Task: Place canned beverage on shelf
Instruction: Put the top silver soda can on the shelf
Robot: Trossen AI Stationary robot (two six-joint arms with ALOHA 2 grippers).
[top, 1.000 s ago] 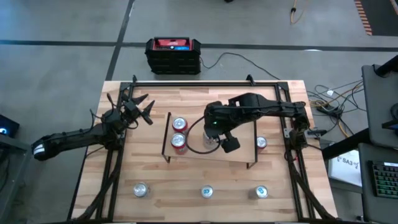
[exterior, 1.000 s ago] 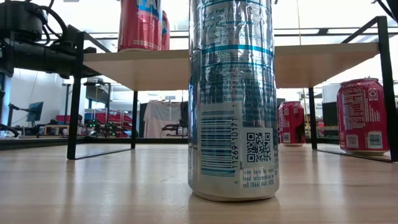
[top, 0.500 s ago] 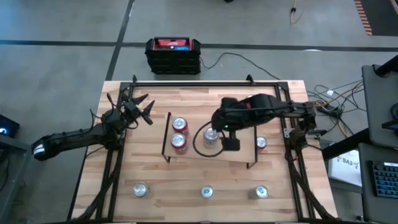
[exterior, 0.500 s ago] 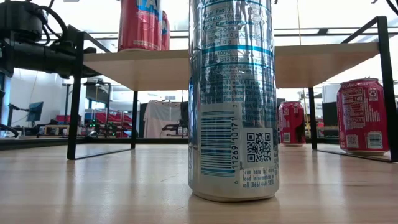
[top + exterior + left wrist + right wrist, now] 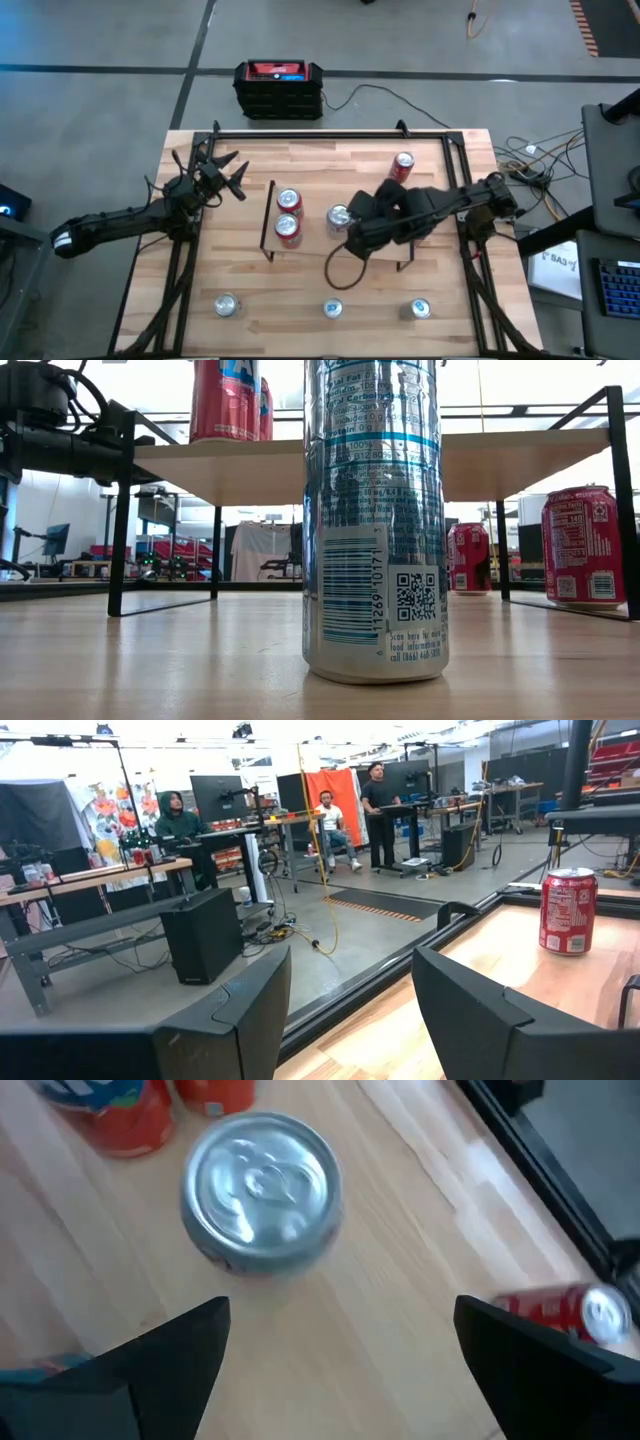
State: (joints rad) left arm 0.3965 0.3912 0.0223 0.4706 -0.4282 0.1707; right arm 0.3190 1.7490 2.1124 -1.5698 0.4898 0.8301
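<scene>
The shelf stands mid-table; its board also shows in the low view. Two red cans and a silver can stand upright on it. In the right wrist view the silver can's top lies ahead of my fingers. My right gripper is open and empty, above the shelf just near-right of the silver can, apart from it. My left gripper is open and empty at the table's far left.
A red can stands on the table at the far right, also in the left wrist view. Three silver cans stand along the near edge; one fills the low view. Another red can stands to the right of the shelf. A black frame borders the table.
My right gripper has turned and shifted slightly beside the silver can, and the can stays upright on the shelf beside the red cans. The arm's swing has uncovered the red can at the far right.
</scene>
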